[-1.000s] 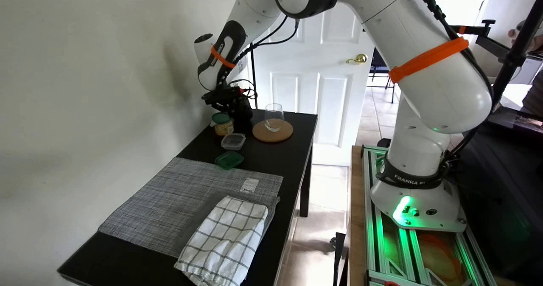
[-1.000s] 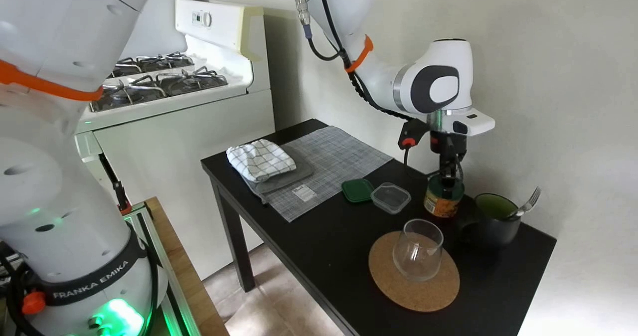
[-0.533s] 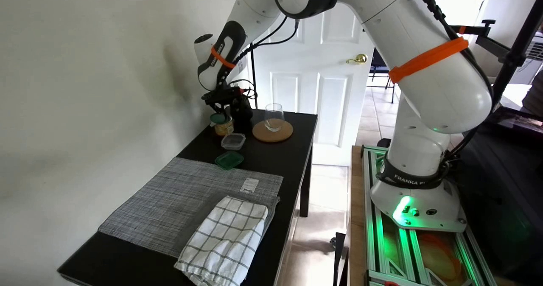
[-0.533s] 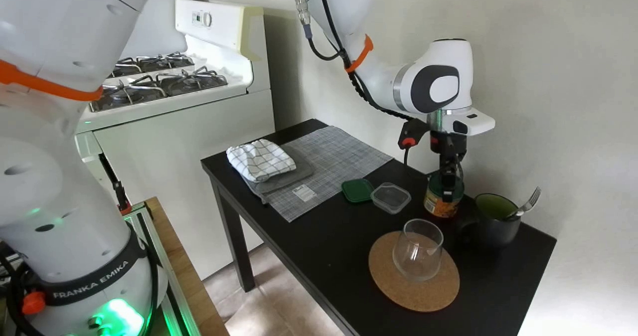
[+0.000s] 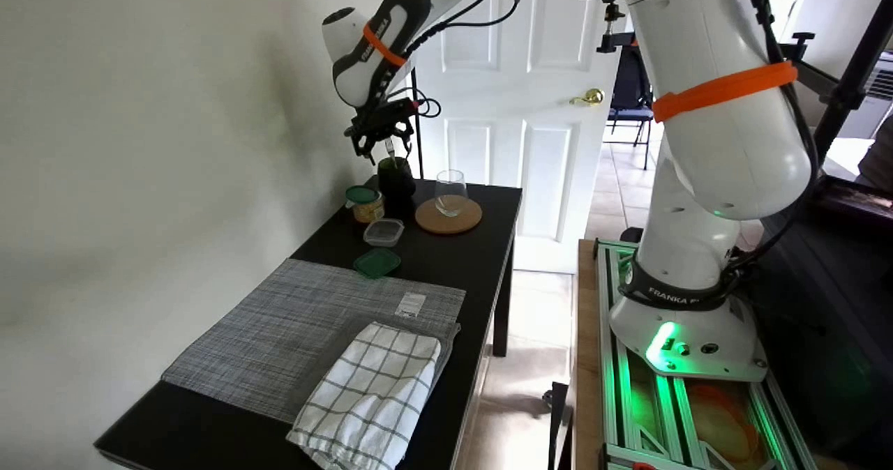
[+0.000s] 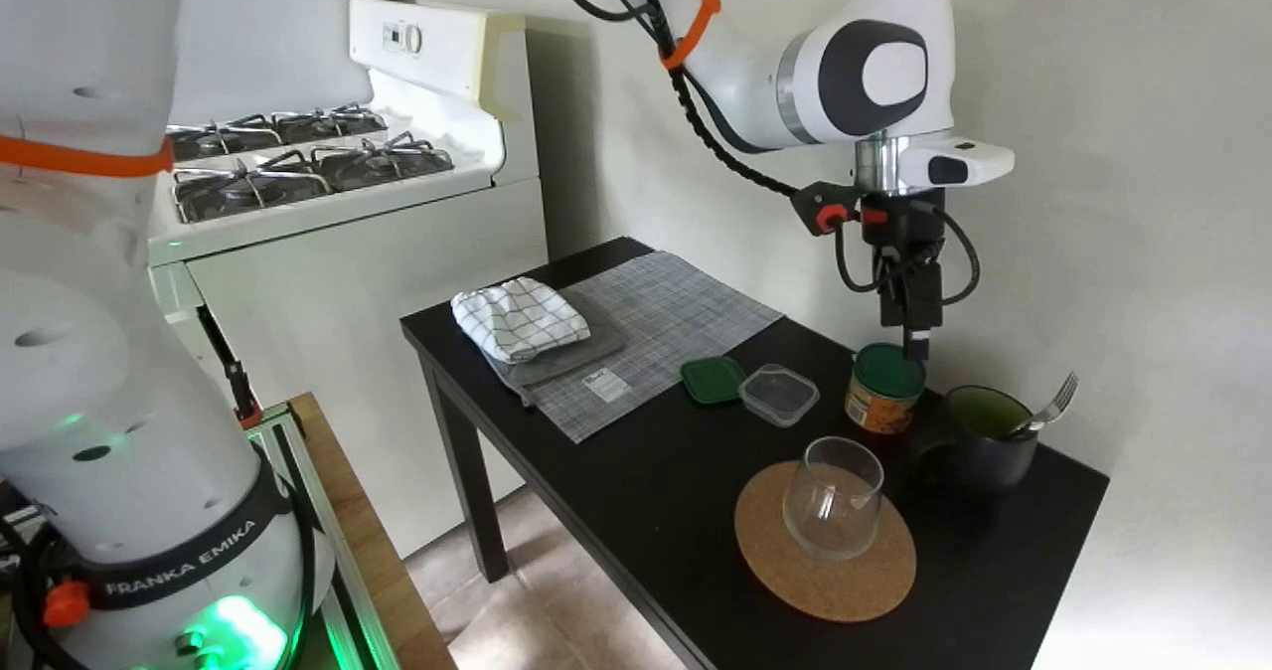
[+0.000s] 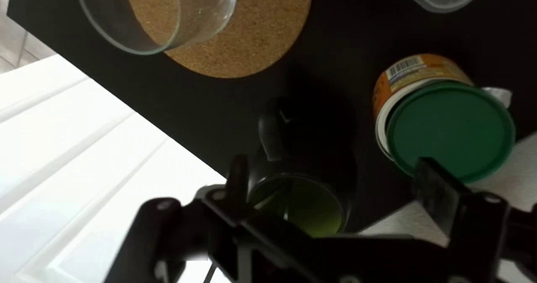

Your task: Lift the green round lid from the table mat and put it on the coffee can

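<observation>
Gripper (image 7: 334,169) hung wide, holding nothing, above coffee can (image 6: 878,414). Green round lid (image 7: 451,129) lay atop can, looked off-centre, probably unseated. Risk was unaligned descent: nearer finger (image 7: 438,195) catching overhanging edge, tipping lid off.

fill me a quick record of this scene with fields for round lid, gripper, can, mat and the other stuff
green round lid: on the coffee can, whose rim shows along one side; whether snapped on, unclear
gripper: open, holds nothing, hangs apart from the lid
coffee can: upright, near the dark mug
dark mug: fork in it
grey mat: flat, partly covered by grey layer and checkered cloth
square green lid: at mat's edge, next to clear container
glass: on cork disc
placement: looks done
</observation>
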